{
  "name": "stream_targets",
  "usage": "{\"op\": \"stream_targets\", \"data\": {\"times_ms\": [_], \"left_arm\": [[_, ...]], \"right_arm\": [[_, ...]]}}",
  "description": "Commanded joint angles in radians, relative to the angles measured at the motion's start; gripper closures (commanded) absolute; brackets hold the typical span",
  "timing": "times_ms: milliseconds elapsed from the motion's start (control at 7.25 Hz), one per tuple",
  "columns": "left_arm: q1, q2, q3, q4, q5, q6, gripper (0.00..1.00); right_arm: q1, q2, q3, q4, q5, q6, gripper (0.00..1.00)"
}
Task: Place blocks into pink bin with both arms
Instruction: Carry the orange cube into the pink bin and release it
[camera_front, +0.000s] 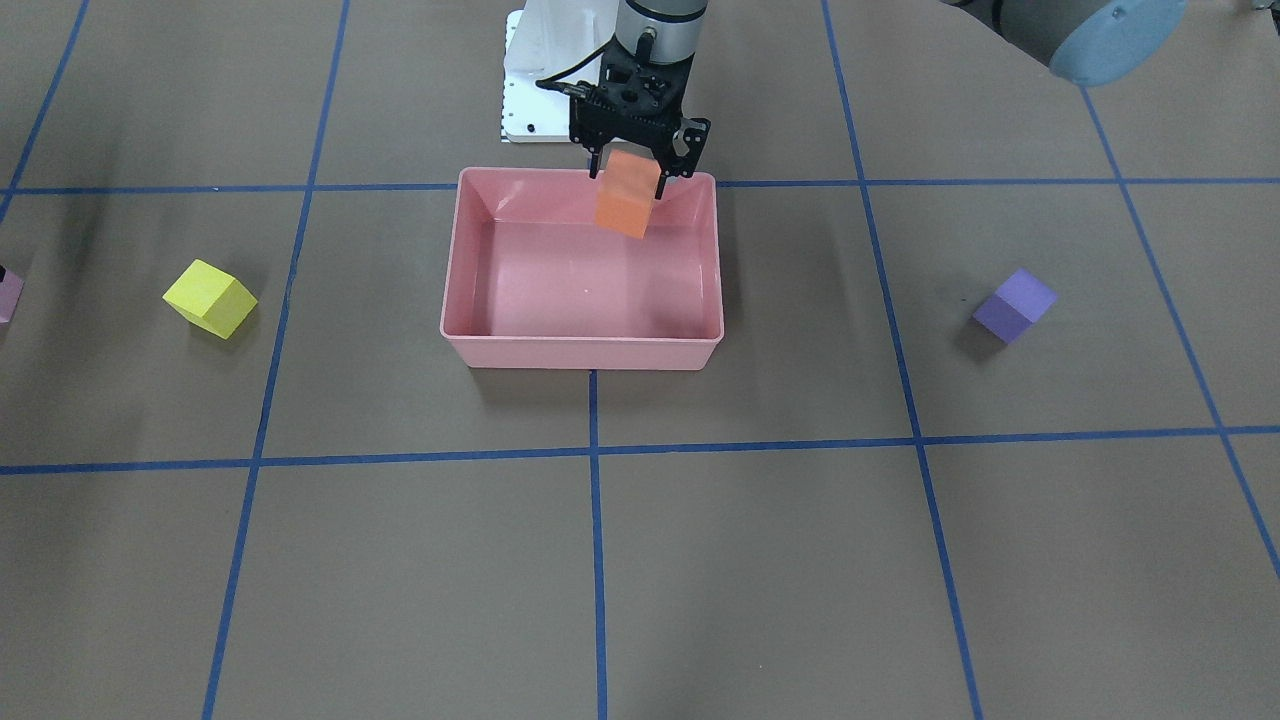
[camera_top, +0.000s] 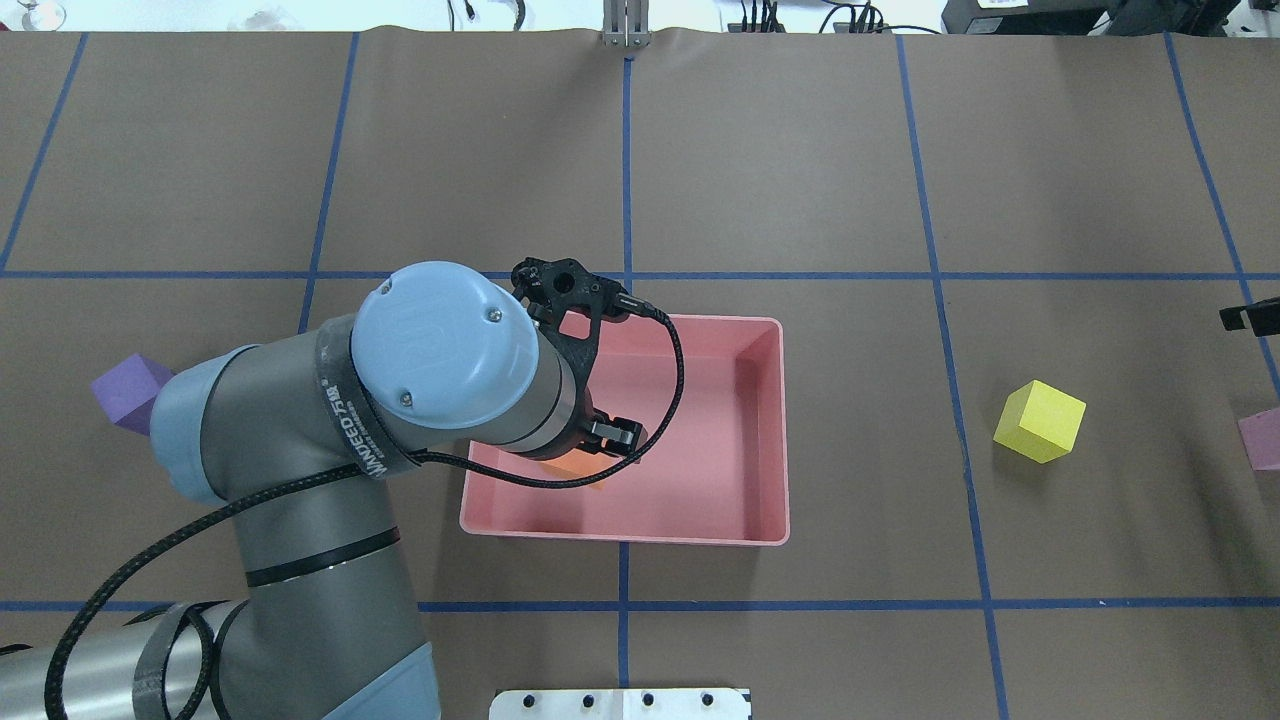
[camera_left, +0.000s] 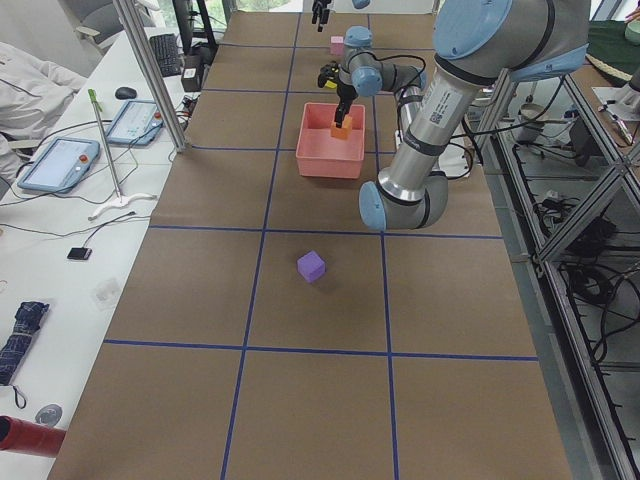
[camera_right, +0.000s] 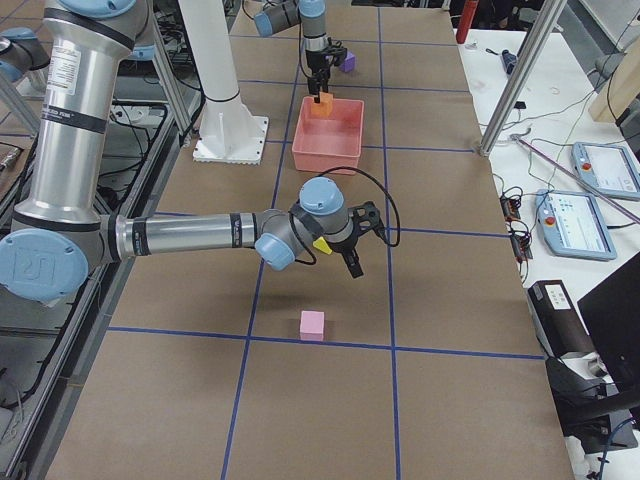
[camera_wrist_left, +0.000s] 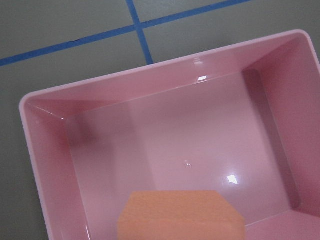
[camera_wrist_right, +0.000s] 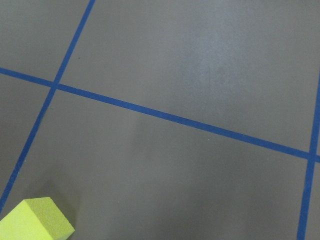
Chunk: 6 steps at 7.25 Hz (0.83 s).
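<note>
My left gripper (camera_front: 631, 172) hangs over the near-robot end of the pink bin (camera_front: 580, 345) and is opening around the top of the orange block (camera_front: 628, 195), which sits above the bin floor. The left wrist view shows the orange block (camera_wrist_left: 180, 215) over the bin (camera_wrist_left: 45, 165). The yellow block (camera_front: 210, 298) and light-pink block (camera_front: 5, 295) lie on the robot's right side. The purple block (camera_front: 1013, 305) lies on its left. My right gripper (camera_right: 352, 265) hovers near the yellow block (camera_right: 320, 243); it is open.
The white pedestal (camera_front: 525, 80) stands just behind the bin. Blue tape lines grid the brown table. Side benches with tablets (camera_right: 585, 215) and metal posts run along the far edge.
</note>
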<state>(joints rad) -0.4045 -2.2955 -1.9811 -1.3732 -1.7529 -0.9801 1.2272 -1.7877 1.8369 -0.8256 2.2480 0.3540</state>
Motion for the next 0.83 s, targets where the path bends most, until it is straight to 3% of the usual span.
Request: {"op": "stream_targets", "data": {"times_ms": [0,138,276,414,690], "left_arm": [[-0.060,0.027,-0.056,0.019,0.006,0.170,0.00],[-0.156,0.065,-0.056,0.026,-0.044,0.304,0.00],[-0.300,0.140,-0.056,0.016,-0.210,0.493,0.00],[-0.413,0.201,-0.053,0.014,-0.300,0.646,0.00],[-0.453,0.225,-0.035,0.010,-0.303,0.696,0.00]], "right_arm": [[-0.093,0.005,-0.002,0.120,-0.008,-0.055,0.02],[-0.157,0.036,-0.001,0.118,-0.010,-0.055,0.02],[-0.223,0.043,0.001,0.117,-0.021,-0.055,0.02],[-0.294,0.041,0.001,0.117,-0.084,-0.055,0.02],[-0.408,0.031,-0.004,0.106,-0.227,-0.055,0.02]]}}
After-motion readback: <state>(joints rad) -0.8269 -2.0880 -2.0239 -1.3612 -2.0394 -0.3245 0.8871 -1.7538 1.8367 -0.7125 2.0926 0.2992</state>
